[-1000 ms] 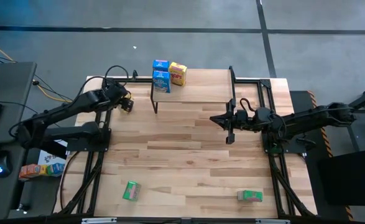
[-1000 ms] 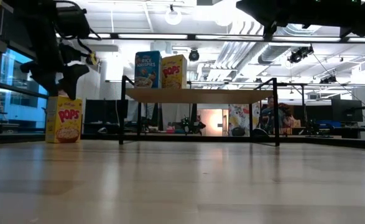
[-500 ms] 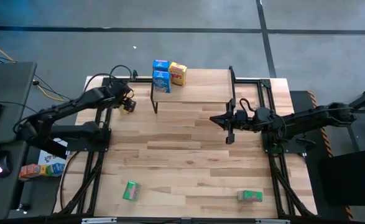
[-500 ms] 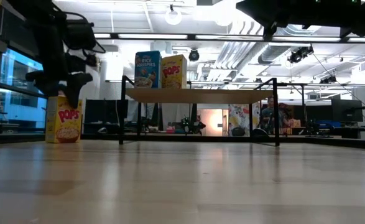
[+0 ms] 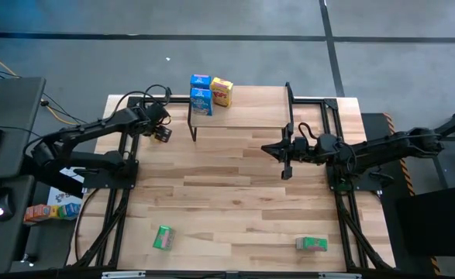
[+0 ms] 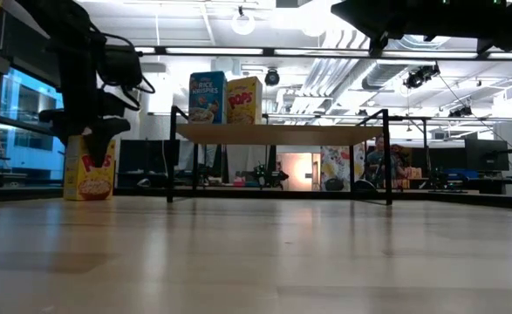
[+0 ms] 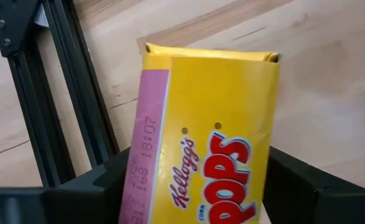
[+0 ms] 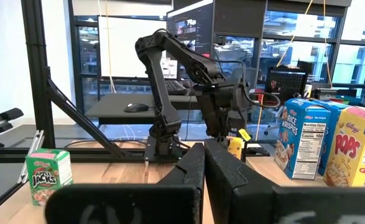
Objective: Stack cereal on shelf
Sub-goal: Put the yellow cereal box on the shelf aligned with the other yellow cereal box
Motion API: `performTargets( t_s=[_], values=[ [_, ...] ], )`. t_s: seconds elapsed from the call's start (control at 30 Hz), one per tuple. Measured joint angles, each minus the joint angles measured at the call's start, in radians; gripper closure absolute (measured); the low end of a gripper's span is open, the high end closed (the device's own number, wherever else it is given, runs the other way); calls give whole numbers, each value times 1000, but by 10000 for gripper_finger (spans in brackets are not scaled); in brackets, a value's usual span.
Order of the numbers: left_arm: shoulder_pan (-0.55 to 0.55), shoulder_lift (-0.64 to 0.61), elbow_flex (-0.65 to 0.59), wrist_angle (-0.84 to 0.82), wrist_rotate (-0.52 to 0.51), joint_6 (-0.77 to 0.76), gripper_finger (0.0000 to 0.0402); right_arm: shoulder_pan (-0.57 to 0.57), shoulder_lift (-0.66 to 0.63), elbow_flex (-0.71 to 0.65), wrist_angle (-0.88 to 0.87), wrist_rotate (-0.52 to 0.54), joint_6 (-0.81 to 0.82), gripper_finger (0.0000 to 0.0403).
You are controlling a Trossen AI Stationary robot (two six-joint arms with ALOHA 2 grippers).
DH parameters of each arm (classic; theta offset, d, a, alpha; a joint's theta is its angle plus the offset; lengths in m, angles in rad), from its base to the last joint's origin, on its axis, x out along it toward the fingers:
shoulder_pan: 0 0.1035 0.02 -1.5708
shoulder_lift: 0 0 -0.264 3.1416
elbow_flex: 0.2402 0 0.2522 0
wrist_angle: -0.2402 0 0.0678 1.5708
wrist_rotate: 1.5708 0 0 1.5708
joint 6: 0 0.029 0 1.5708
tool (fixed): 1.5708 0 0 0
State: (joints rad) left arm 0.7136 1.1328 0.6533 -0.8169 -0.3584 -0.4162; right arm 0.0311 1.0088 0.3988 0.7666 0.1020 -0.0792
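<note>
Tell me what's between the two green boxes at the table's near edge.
Nothing: in the high view, only bare tabletop separates the left green box from the right green box.

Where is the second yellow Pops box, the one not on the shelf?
In the low view the yellow Pops box stands upright on the tabletop, left of the shelf, directly under the left gripper.

Bright overhead light, sharp, window glare.

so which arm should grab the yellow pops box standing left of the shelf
The left. Its gripper hangs right over the yellow Pops box, fingers open on either side of it. The right gripper is shut and waits beyond the shelf, nearer its right end.
</note>
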Motion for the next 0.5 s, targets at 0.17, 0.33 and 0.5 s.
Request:
performTargets(
  t_s=[0.17, 0.33, 0.5],
  values=[
    [0, 0, 0, 1, 0, 0, 193, 0, 0, 0, 0, 0, 0, 402],
    [0, -2, 19, -6, 6, 1, 241, 0, 0, 0, 0, 0, 0, 402],
    [0, -21, 94, -86, 94, 11, 258, 0, 0, 0, 0, 0, 0, 402]
  ],
)
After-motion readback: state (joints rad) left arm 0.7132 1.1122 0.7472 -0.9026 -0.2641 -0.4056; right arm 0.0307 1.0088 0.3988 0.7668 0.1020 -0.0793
